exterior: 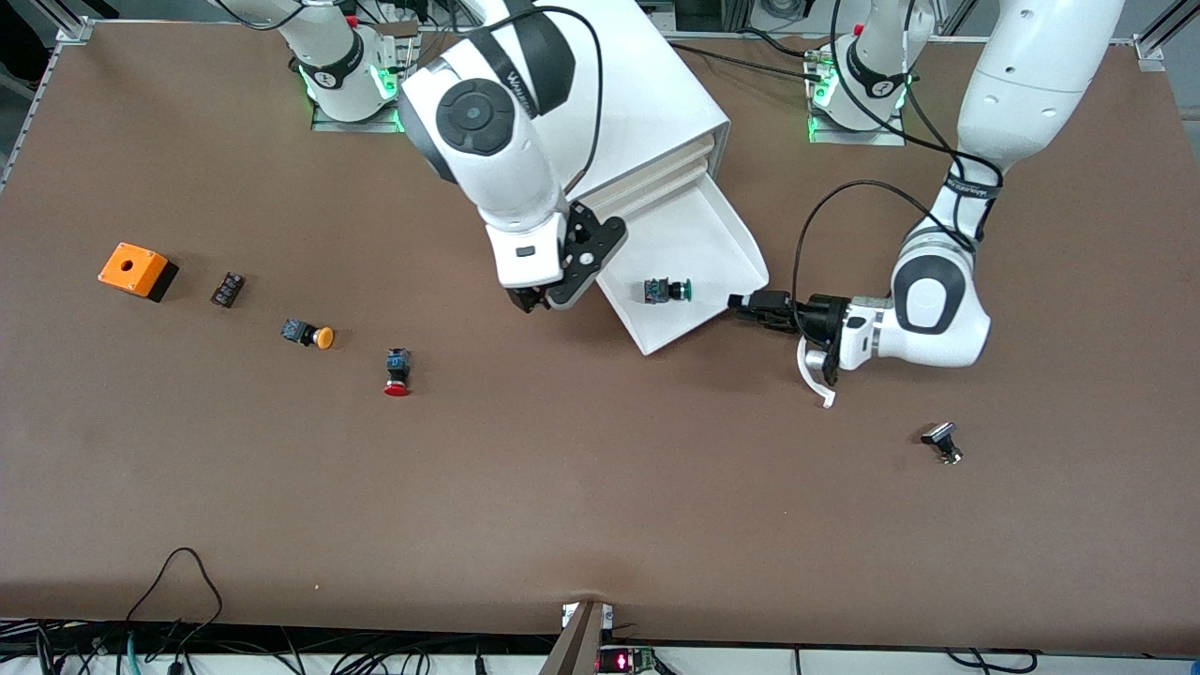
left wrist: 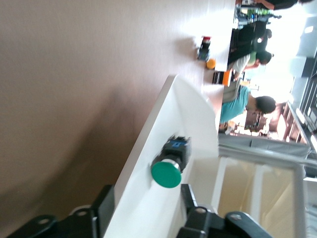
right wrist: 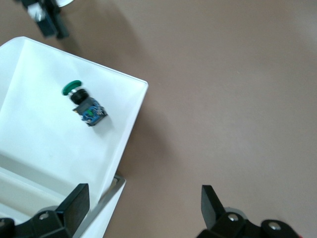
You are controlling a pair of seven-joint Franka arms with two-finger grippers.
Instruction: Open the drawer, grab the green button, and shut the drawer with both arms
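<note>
Lying on its side in the smooth white tray of the pulled-out drawer [exterior: 722,234], round-capped green button [exterior: 667,291]; left gripper [exterior: 742,307] straddles the rim, right gripper [exterior: 534,298] alongside, both parted.

Front cam high up, facing robots, sees whole desk [exterior: 600,487]. Both wrist cams sit close, each aimed past own pincer at pulled-out drawer [exterior: 689,253]. All three share green button [exterior: 667,291] in tray.
</note>
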